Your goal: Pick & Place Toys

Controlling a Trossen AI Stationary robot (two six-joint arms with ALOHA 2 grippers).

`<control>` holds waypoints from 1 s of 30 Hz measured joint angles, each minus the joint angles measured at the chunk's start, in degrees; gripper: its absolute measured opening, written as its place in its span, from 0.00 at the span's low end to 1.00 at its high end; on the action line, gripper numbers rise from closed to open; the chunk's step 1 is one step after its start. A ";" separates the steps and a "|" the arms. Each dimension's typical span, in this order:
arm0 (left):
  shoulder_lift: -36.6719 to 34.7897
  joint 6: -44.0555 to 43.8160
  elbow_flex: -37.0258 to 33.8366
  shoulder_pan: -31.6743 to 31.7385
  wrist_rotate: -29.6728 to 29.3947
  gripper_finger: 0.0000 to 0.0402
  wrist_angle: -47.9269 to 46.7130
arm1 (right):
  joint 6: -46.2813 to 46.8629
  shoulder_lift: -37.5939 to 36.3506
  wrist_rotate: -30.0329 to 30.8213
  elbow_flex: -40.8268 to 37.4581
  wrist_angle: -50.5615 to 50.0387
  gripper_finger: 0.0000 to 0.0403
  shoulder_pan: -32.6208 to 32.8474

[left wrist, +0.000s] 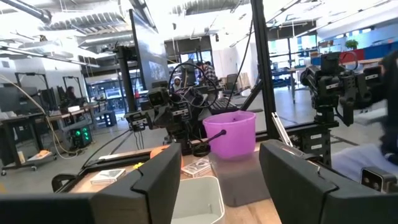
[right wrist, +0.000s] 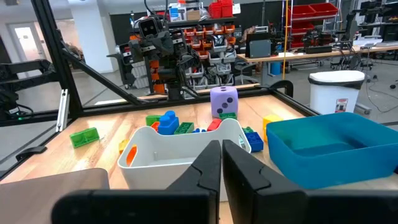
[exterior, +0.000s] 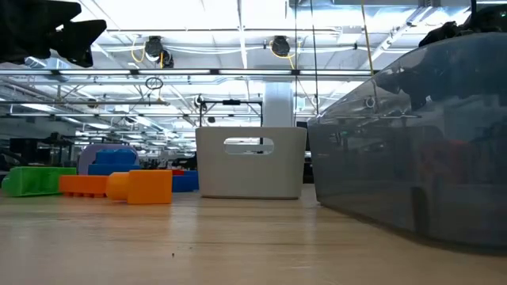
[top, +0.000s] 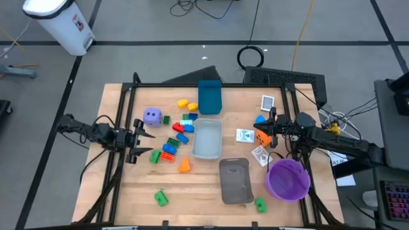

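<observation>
The toys lie scattered on the wooden table: a purple die point(top: 152, 115), yellow bricks point(top: 183, 102), and blue, red and green bricks point(top: 179, 128) left of the light grey tray point(top: 208, 148). An orange brick point(top: 184, 165) and green bricks point(top: 160, 198) lie nearer. My left gripper point(top: 146, 142) hangs open at the table's left, level, with nothing between its fingers point(left wrist: 149, 186). My right gripper point(right wrist: 221, 165) is shut at the table's right, pointing toward the light grey tray point(right wrist: 174, 155), beside an orange toy point(top: 262, 136) and a blue one point(top: 260, 119).
A blue bin point(top: 209, 97) stands at the far middle, and a dark grey tray point(top: 234, 182) and a purple bowl point(top: 289, 179) at the near right. Small cards point(top: 245, 135) lie near my right gripper. A black frame point(top: 192, 85) edges the table.
</observation>
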 joint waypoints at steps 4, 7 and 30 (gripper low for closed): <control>0.00 -0.16 0.00 0.01 0.00 0.56 0.00 | -0.30 0.00 0.10 0.00 0.01 0.02 0.01; 0.00 -0.05 0.00 0.00 0.00 0.56 0.00 | -3.53 0.04 1.78 0.00 0.85 0.02 -0.02; 0.02 -21.05 0.00 0.04 1.40 0.56 11.71 | 17.29 3.80 9.07 0.65 32.51 0.02 0.08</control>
